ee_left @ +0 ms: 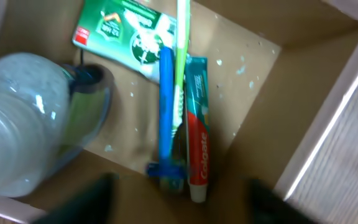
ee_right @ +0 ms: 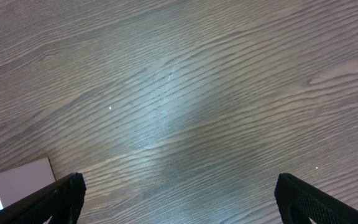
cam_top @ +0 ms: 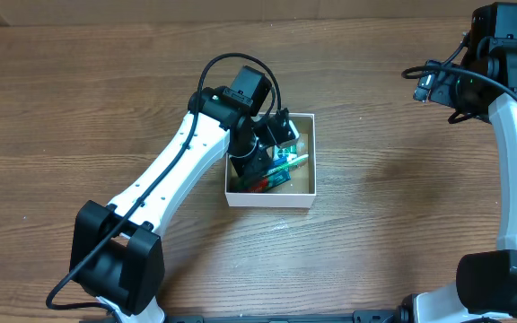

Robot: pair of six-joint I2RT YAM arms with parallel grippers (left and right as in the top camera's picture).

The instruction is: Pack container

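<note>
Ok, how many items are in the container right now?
5, by the left wrist view: clear bottle at left, green packet at top, then blue razor, green toothbrush and Colgate toothpaste tube side by side. The bottle may hide more.

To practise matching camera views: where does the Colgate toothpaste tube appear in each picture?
Overhead: toothpaste tube mid-frame, inside the container, partly hidden.
Left wrist: the tube lies lower centre on the box floor, beside the green toothbrush.
Right wrist: not in it.
Shared landmark: the container's white wall, in overhead and left wrist.
</note>
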